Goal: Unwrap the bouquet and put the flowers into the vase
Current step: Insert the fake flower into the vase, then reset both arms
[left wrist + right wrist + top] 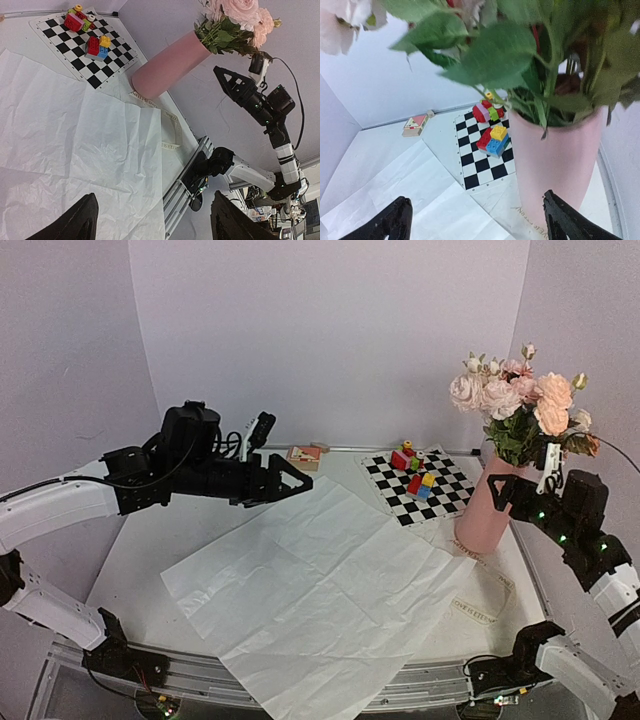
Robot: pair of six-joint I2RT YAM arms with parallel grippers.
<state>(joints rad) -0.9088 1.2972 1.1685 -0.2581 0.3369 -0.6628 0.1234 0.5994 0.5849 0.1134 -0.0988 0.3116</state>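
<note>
flowers (520,400): they stand in the vase (480,515); stems go down into the mouth; blooms and leaves spread above the rim; i see none lying on the table (140,550)
vase: upright at the far right of the table, just beside the corner of the checkered mat (445,502); long axis is vertical; mouth points up
paper sheet (320,590): opened flat and creased in the middle of the table; its near corner goes over the table edge; nothing is wrapped in it
right pincer (503,488): fingers spread wide, holding nothing; it is level with the upper wall of the vase, just beside it; tips point at the vase, which lies straight ahead toward the robot's left; the left wrist view shows a small gap between tips and pink wall, so i judge it is not touching
left pincer (300,480): also spread and empty; it hovers over the far edge of the paper sheet, well apart from the vase; tips point to the right
nearer arm: the right one, by far
task state: i judge it done or almost done; bouquet unwrapped, flowers in
next move, my guess: right arm should retreat along its own pointing line, not sideways; leaves hang close above the fingers; a tall narrow vase can tip if pushed high
</note>
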